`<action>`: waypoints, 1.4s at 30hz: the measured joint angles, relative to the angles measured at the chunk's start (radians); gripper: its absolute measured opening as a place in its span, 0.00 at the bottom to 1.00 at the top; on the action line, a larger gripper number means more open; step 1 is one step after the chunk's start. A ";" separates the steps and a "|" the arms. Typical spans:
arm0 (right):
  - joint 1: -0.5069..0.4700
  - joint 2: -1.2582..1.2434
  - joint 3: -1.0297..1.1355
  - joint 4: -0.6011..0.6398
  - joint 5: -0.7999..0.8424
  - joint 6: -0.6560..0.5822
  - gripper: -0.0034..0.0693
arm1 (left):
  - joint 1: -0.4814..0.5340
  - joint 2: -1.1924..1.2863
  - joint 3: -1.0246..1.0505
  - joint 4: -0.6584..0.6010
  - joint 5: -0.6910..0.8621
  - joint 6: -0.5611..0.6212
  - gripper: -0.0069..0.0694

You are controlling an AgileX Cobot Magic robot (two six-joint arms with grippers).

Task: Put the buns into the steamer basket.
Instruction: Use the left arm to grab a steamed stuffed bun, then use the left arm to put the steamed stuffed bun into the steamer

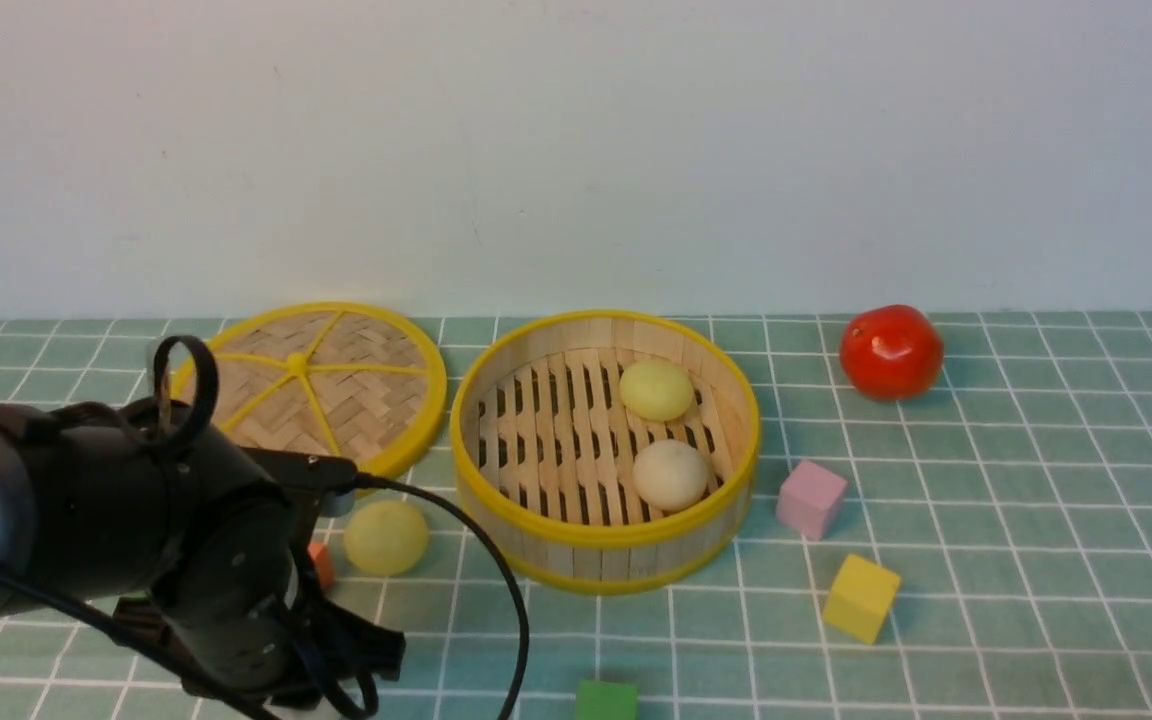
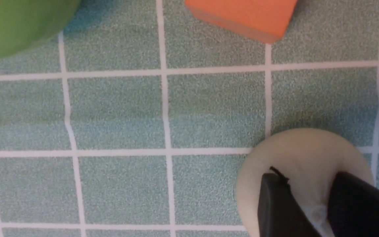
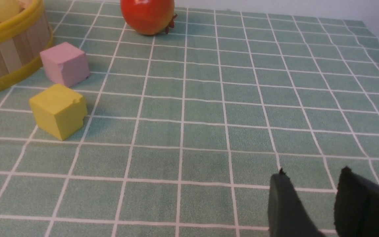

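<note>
The steamer basket (image 1: 604,548) stands mid-table and holds two buns, a pale yellow-green one (image 1: 656,390) and an off-white one (image 1: 671,475). Another yellow-green bun (image 1: 386,537) lies on the cloth just left of the basket. In the left wrist view my left gripper (image 2: 308,176) is shut on an off-white bun (image 2: 294,151), whose surface creases between the black fingers (image 2: 275,204). In the front view my left arm (image 1: 136,520) hides that bun. My right gripper (image 3: 313,172) hangs open over bare cloth with nothing between its fingers.
The woven lid (image 1: 311,385) lies behind my left arm. Right of the basket are a red fruit (image 1: 891,352), a pink cube (image 1: 811,498) and a yellow cube (image 1: 861,597). A green cube (image 1: 606,700) sits at the front edge. An orange cube (image 2: 245,16) and a green apple (image 2: 12,23) are near my left gripper.
</note>
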 joint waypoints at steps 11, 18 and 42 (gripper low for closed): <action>0.000 0.000 0.000 0.000 0.000 0.000 0.37 | 0.000 0.002 -0.047 -0.012 0.089 0.007 0.08; 0.000 0.000 0.000 0.000 0.000 0.000 0.37 | 0.000 0.012 -0.320 -0.132 0.266 0.119 0.08; 0.000 0.000 0.000 0.000 0.000 0.000 0.37 | 0.000 0.437 -0.824 -0.448 0.156 0.267 0.24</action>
